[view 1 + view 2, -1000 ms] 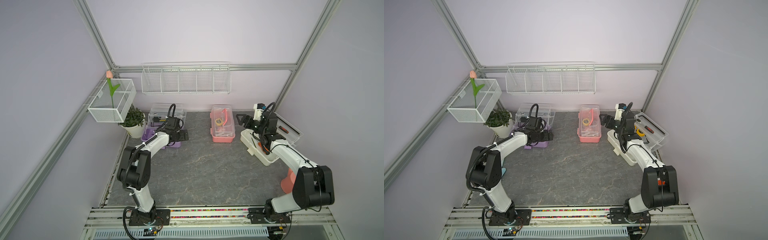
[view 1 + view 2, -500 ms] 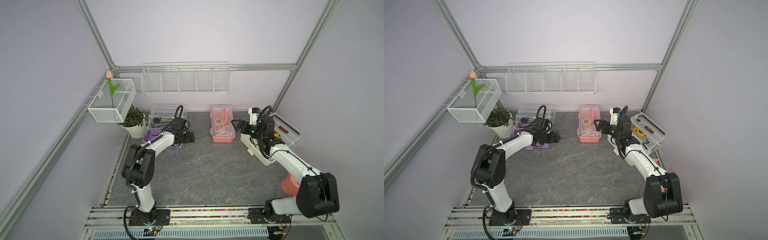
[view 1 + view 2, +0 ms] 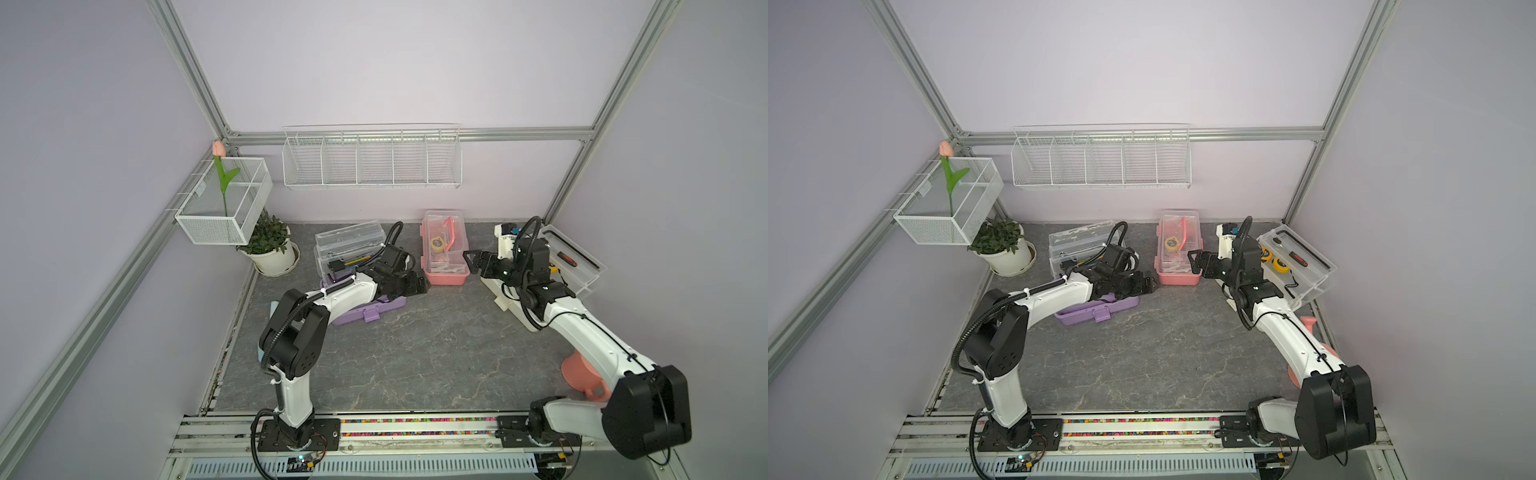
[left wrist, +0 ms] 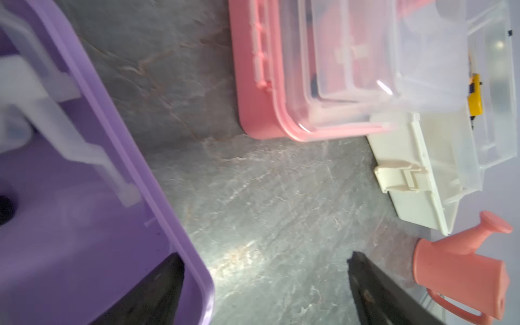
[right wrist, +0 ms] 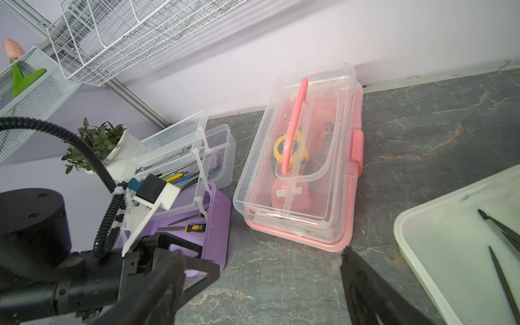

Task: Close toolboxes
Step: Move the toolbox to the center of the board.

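Three toolboxes stand along the back. The purple toolbox [image 3: 370,309] [image 5: 216,222] has its clear lid [image 3: 349,239] raised. The pink toolbox [image 3: 444,253] [image 5: 298,168] has its lid lying down on the base. The white toolbox [image 3: 500,291] [image 4: 410,197] has its clear lid [image 3: 577,266] swung back open. My left gripper [image 3: 415,284] [image 4: 261,264] is open at the purple box's right end, one finger over its rim, the box's right wall between the fingers. My right gripper [image 3: 471,259] [image 5: 260,256] is open and empty, just right of the pink box's front corner.
A pink watering can [image 3: 582,374] [image 4: 455,267] stands at the right behind my right arm. A potted plant [image 3: 270,249] sits in the back left corner. White wire baskets [image 3: 370,162] [image 3: 224,208] hang on the walls. Bare grey table [image 3: 415,353] lies in front.
My left gripper has swung right, dragging the purple box along by its right end. My right gripper has moved only a little, staying beside the pink box.
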`<state>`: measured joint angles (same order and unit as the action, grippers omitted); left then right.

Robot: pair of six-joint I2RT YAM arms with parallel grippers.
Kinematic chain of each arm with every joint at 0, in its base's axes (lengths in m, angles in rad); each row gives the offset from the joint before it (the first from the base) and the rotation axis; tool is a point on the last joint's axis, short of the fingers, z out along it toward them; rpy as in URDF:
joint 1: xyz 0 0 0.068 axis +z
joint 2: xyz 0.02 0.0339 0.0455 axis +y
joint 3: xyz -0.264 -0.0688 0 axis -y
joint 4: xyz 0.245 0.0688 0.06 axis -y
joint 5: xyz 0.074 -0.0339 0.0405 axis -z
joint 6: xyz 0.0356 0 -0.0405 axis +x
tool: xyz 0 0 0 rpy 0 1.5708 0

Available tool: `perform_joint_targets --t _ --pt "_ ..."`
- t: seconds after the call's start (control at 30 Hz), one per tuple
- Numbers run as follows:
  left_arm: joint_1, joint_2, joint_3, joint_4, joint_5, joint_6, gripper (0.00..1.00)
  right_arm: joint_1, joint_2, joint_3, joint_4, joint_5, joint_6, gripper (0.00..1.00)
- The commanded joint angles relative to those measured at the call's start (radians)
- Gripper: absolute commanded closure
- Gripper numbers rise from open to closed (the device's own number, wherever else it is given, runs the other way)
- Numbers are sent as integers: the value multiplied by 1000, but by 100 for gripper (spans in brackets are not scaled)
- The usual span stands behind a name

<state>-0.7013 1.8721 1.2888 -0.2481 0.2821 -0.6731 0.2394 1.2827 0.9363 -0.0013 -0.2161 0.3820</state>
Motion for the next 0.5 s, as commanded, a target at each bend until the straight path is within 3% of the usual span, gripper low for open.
perform_joint_targets --t 0.0,0.27,0.47 --pt "-66 12 -36 121 63 -163 7 6 -47 -20 -14 45 -34 12" --pt "-190 76 49 215 89 -250 8 4 -98 -33 -54 96 -63 11" --pt "-180 -54 120 62 -35 -91 7 6 -113 -44 -115 115 -64 8"
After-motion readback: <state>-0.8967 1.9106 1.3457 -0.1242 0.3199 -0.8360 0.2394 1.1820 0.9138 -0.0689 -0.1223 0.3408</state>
